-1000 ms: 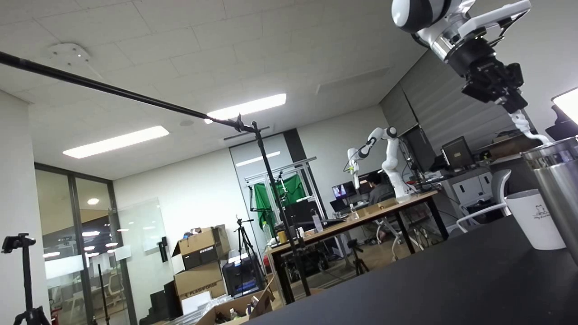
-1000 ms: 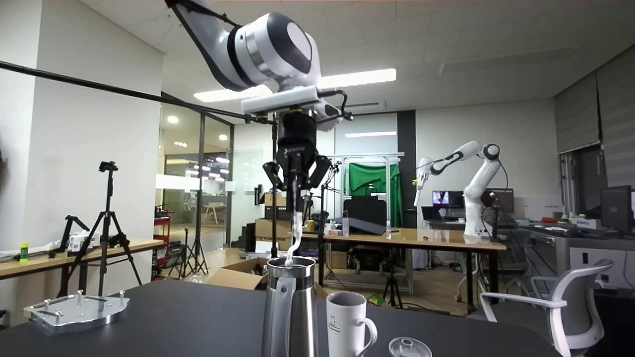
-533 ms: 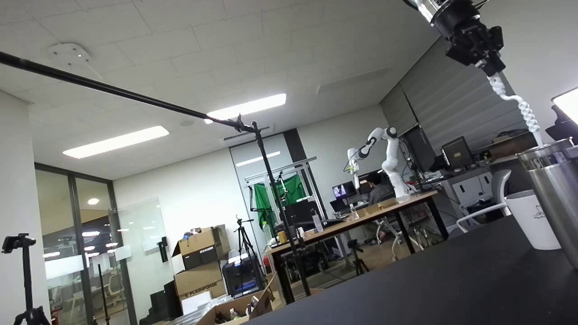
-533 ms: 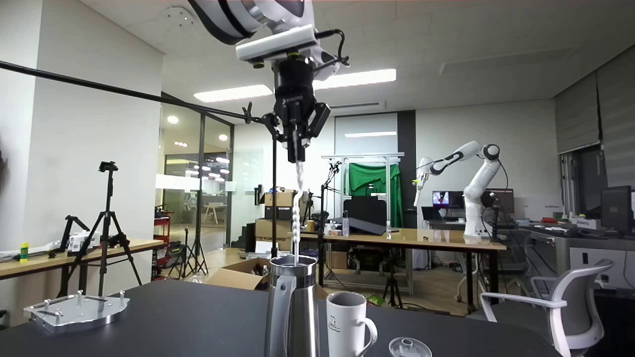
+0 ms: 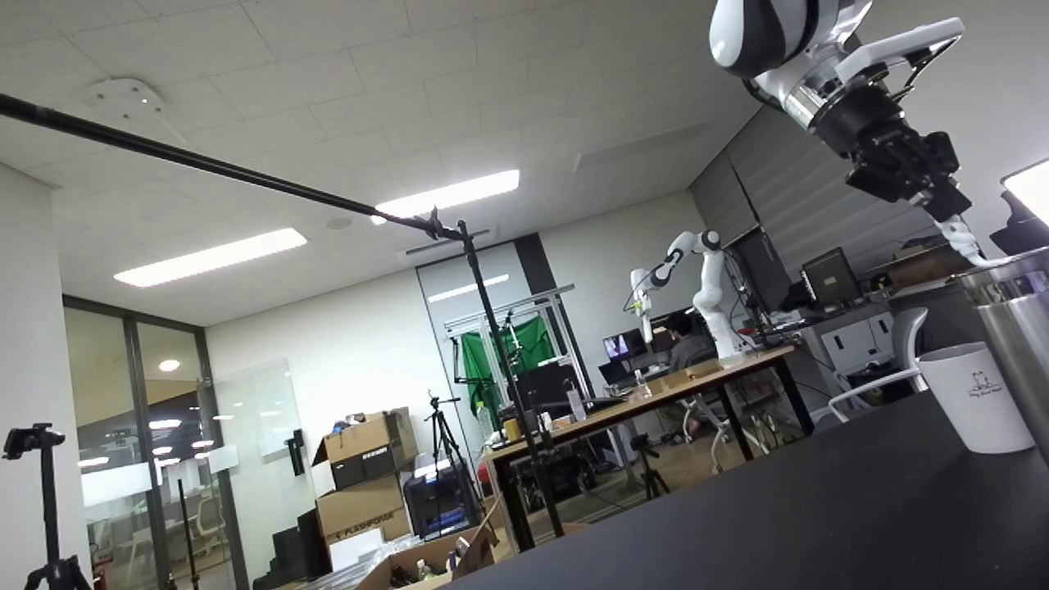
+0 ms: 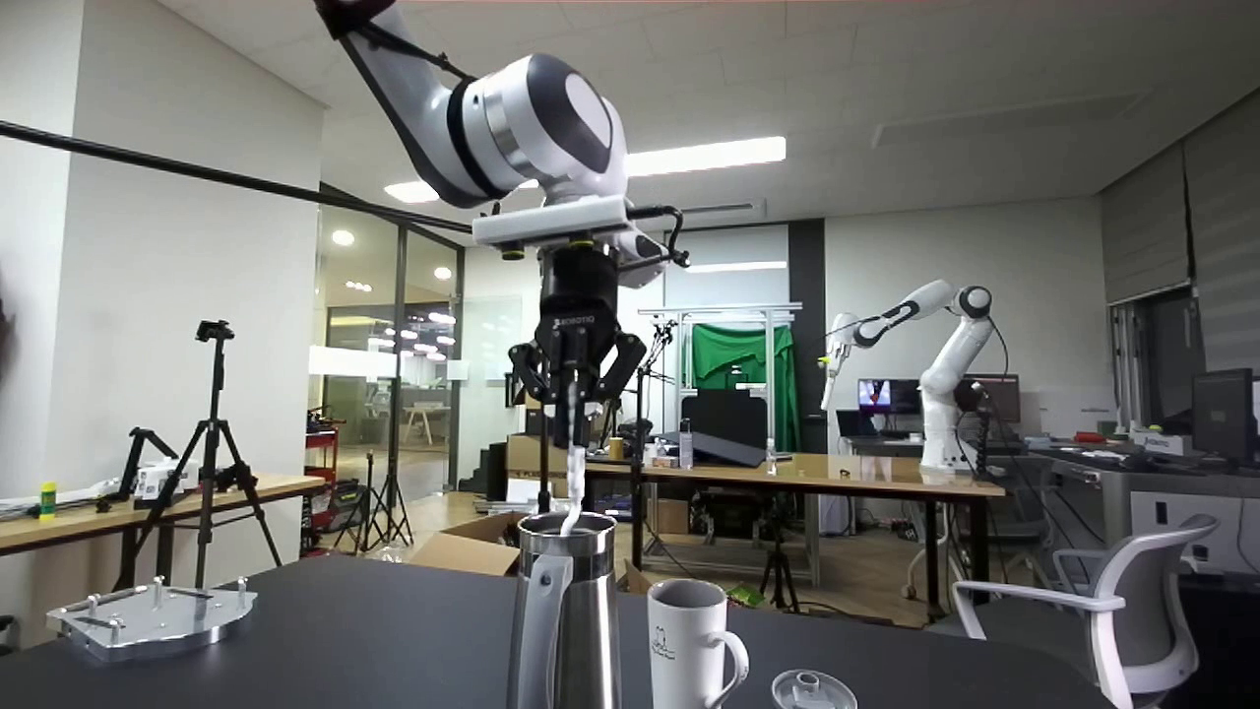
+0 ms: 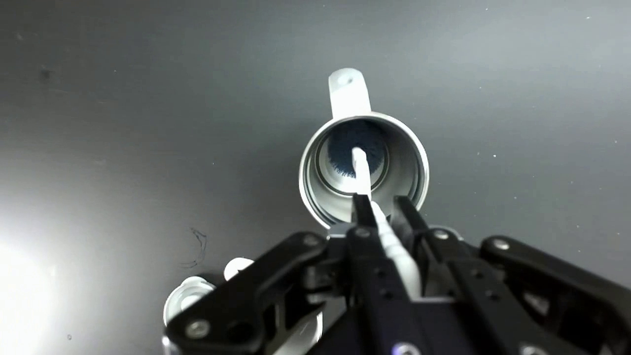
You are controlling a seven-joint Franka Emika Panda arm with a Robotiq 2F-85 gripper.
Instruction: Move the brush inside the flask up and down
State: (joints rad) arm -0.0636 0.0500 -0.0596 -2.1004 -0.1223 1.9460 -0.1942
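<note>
The brush has a white twisted handle and dark blue bristles. The handle also shows in an exterior view. The flask is a tall steel vessel with a grey handle, standing upright on the black table; it also shows in an exterior view. My gripper is above the flask mouth, shut on the brush handle, with the fingertips a little over the rim. In the wrist view the gripper has the handle between its fingers. The bristles are deep inside the flask, near its bottom.
A white mug stands close beside the flask. A clear lid lies next to the mug. A metal plate with posts lies at the table's left. A grey chair stands beyond the table.
The gripper and brush rose between one second and half a second ago, then came down; they now stand slightly lower than at first. The flask has shifted slightly.
</note>
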